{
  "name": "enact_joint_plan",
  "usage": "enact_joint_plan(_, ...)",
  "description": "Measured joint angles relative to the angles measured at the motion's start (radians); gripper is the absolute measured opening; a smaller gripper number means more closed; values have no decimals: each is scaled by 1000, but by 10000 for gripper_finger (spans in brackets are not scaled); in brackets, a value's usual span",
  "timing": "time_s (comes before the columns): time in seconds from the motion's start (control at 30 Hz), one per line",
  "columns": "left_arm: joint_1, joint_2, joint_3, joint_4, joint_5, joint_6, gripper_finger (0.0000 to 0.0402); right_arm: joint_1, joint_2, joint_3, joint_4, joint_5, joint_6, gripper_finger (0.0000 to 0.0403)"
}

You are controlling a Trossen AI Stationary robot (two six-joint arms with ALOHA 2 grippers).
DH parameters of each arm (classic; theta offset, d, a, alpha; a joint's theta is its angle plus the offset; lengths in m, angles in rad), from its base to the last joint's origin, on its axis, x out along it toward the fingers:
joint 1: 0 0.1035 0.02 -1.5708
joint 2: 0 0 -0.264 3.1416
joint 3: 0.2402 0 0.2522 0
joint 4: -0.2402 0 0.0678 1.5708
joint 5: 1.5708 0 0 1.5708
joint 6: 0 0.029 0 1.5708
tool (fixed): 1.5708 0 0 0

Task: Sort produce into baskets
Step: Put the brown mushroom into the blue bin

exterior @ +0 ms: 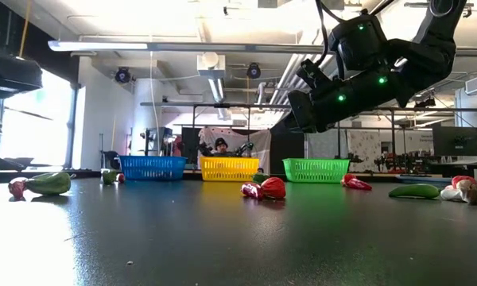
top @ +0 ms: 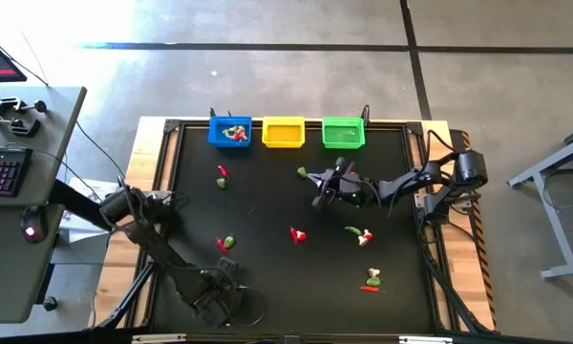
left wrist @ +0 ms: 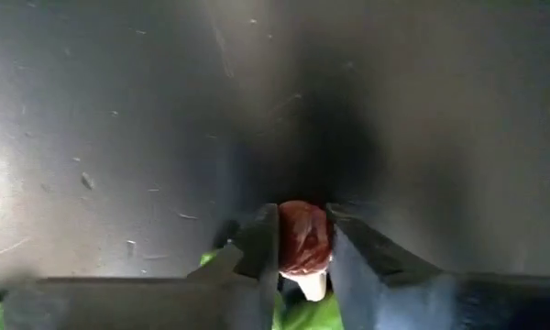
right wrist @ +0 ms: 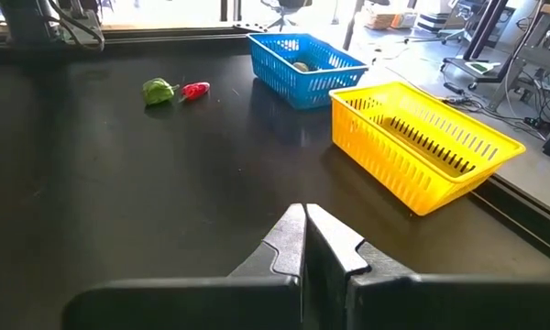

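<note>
High view: left gripper [top: 225,268] is low at the table's near edge, just beside a red and green produce piece [top: 225,243]; right gripper [top: 322,198] hangs near the green basket [top: 343,133], past the yellow basket [top: 284,132] and blue basket [top: 230,132].
Left wrist view: fingers [left wrist: 257,252] clamp a red piece [left wrist: 302,236].
Right wrist view: fingers [right wrist: 289,240] pressed together, empty; the yellow basket ahead, the blue basket beyond it.

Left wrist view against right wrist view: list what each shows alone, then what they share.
Left wrist only: the left gripper closing around a red piece, with something green under it. Right wrist only: the shut right gripper, the blue basket with produce inside, the empty yellow basket, and a green piece beside a red one. Both: the black table.
</note>
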State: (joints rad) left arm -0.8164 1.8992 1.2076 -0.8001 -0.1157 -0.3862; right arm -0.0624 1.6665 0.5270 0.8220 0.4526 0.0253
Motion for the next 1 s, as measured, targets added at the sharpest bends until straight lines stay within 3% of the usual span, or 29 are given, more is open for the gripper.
enact_joint_plan(0.2, 21, 0, 24, -47, 36, 14, 19, 0, 0, 0, 6, 0, 0, 0)
enact_joint_plan(0.6, 114, -32, 125, -248, -22, 59, 13, 0, 0, 0, 6, 0, -7, 0)
enact_joint_plan(0.77, 204, -147, 35, -240, -74, 62, 13, 0, 0, 0, -7, 0, -8, 0)
enact_joint_plan(1.0, 453, -370, -178, -26, -131, 136, 12, 0, 0, 0, -16, 0, -8, 0)
